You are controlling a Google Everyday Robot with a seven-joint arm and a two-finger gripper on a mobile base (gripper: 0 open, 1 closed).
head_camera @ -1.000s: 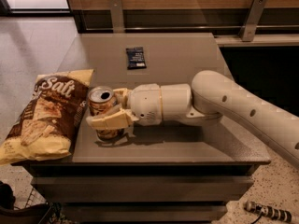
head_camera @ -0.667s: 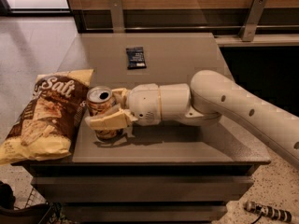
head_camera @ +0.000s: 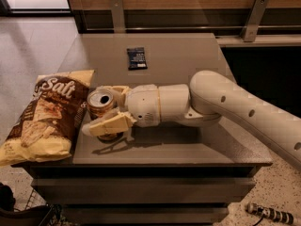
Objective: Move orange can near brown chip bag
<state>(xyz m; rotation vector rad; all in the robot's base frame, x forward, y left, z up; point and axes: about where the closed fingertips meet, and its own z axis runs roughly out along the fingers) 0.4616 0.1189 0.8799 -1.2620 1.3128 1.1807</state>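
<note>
The orange can [head_camera: 100,103] stands upright at the table's front left, its silver top showing. It is right beside the brown chip bag [head_camera: 49,114], which lies flat over the table's left edge. My gripper [head_camera: 93,110] reaches in from the right and is open around the can. One finger runs behind the can and the other finger [head_camera: 109,125] crosses its front. The can's lower part is hidden behind that front finger.
A flat dark blue snack packet [head_camera: 137,58] lies at the back middle of the grey table [head_camera: 188,55]. My arm [head_camera: 244,109] crosses the table's right half. A rail and posts run behind the table; the floor drops off at left and front.
The gripper has opened; the gripper and the can stay in the same place beside the chip bag.
</note>
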